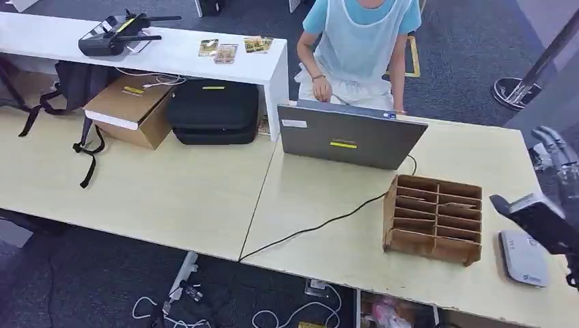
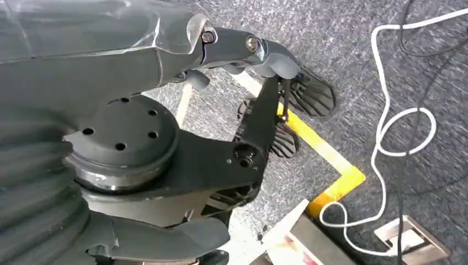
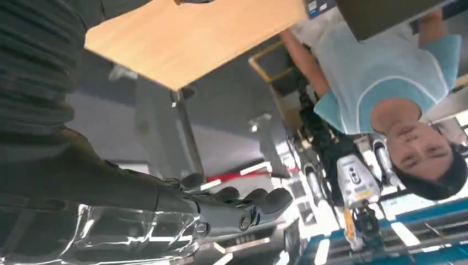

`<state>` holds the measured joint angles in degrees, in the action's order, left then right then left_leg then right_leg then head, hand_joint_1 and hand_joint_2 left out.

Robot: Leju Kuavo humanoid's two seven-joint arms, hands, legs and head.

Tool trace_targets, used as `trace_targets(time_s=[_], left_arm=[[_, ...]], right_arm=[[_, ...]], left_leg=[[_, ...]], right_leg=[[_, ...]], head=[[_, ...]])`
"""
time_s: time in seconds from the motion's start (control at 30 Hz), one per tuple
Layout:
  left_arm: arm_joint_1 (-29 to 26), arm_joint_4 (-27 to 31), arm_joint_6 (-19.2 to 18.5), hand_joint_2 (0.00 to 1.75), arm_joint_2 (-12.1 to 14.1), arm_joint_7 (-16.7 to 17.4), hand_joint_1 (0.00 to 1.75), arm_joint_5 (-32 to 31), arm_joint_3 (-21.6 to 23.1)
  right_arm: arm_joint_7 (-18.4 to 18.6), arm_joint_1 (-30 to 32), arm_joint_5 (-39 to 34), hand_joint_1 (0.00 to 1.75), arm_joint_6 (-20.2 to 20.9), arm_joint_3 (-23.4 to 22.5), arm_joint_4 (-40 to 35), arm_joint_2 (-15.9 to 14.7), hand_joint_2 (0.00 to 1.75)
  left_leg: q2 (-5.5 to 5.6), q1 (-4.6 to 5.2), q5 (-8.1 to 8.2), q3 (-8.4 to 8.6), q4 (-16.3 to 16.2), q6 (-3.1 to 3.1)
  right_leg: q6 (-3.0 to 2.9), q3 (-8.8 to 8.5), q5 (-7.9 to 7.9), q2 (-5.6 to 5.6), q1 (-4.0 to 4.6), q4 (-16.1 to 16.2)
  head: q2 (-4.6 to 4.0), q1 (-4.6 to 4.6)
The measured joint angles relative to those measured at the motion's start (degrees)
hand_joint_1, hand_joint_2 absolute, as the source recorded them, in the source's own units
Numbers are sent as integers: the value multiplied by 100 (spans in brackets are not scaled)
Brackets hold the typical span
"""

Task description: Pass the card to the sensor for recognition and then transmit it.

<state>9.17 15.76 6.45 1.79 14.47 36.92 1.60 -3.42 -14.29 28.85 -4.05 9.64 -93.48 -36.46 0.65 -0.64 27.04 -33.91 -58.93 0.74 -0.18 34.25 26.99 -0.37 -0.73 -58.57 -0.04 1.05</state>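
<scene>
Two pale wooden counters (image 1: 171,198) stand edge to edge and carry nearly everything. Behind them runs a white counter (image 1: 184,51) with a dark controller (image 1: 113,34) and a few small picture cards (image 1: 225,49) on top. A person (image 1: 358,48) in a light blue shirt sits at the far side of the right-hand counter, one hand at the grey laptop (image 1: 348,137), whose raised lid faces the robot. A black cable (image 1: 321,224) runs from the laptop across the counter to its near edge. A black case (image 1: 213,111) and a cardboard box (image 1: 133,109) lie against the white counter, with a dark backpack (image 1: 75,82) beside the box.

On the right-hand counter stands a wooden rack (image 1: 433,219) of open compartments. A thin strip in one of the right-side compartments may be the card, though I cannot tell. Just beside the rack, near the counter's right end, lies the white sensor (image 1: 524,257).

The right hand (image 1: 556,164) is raised above that end of the counter, well above the sensor; its fingers (image 3: 259,200) lie loosely side by side and hold nothing. The left hand (image 2: 221,52) hangs over the grey carpet, fingers stretched out, thumb apart, nothing in it.
</scene>
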Motion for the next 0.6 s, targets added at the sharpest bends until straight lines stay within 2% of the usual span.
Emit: trace_targets(time_s=[0.17,0.23,0.33,0.43,0.6], left_arm=[[0,0,42,175,-2,0,0,-92,-44],[0,0,42,175,-2,0,0,-109,-85],[-14,0,20,175,0,0,0,-129,-153],[-32,0,-15,175,13,0,0,-160,-171],[-56,0,-31,175,24,0,0,-221,-243]], right_arm=[[601,561,1973,0,-527,131,-352,212,175],[796,786,2515,0,-620,164,-424,287,175],[1020,1117,2732,0,-613,153,-540,394,175],[1190,1444,2642,0,-545,53,-691,494,175],[1457,1948,2395,0,-3,-335,-1065,604,175]], left_leg=[[0,1,1,0,0,-1],[0,1,2,0,0,-1],[0,1,2,0,0,-1],[0,1,2,0,0,-1],[0,1,2,0,0,-2]], right_leg=[[1,0,2,1,-1,1],[3,0,3,1,-1,2],[4,0,4,1,-1,2],[4,0,4,1,-2,2],[4,1,4,1,-2,2]], head=[[0,0],[0,0],[0,0],[0,0],[0,0]])
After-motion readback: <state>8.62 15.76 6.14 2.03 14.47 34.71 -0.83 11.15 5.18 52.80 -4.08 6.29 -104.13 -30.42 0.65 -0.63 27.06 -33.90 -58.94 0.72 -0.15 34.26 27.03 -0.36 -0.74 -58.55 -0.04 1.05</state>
